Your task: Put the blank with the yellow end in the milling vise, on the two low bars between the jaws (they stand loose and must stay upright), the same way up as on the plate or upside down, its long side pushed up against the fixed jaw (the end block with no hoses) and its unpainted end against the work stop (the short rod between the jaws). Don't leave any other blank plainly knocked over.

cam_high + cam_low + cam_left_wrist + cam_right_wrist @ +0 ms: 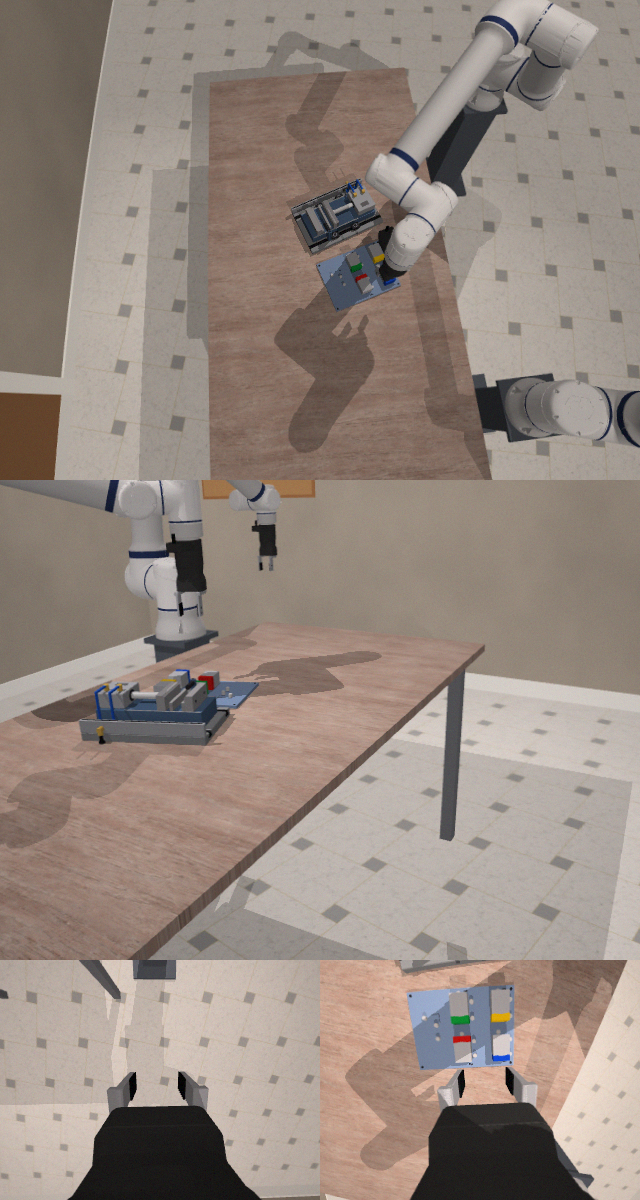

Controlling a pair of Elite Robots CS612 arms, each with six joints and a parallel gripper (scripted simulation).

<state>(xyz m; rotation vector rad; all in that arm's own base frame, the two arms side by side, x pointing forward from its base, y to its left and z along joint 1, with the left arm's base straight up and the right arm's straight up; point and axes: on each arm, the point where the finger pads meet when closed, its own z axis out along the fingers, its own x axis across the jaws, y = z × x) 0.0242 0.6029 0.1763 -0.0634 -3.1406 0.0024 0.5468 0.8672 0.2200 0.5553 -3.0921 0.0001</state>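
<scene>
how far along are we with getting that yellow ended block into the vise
Nothing looks done: the yellow-ended block sits on the blue plate, upstream of the vise. The right pincer is open, holding nothing. Picking, placing and pushing it home remain.
</scene>
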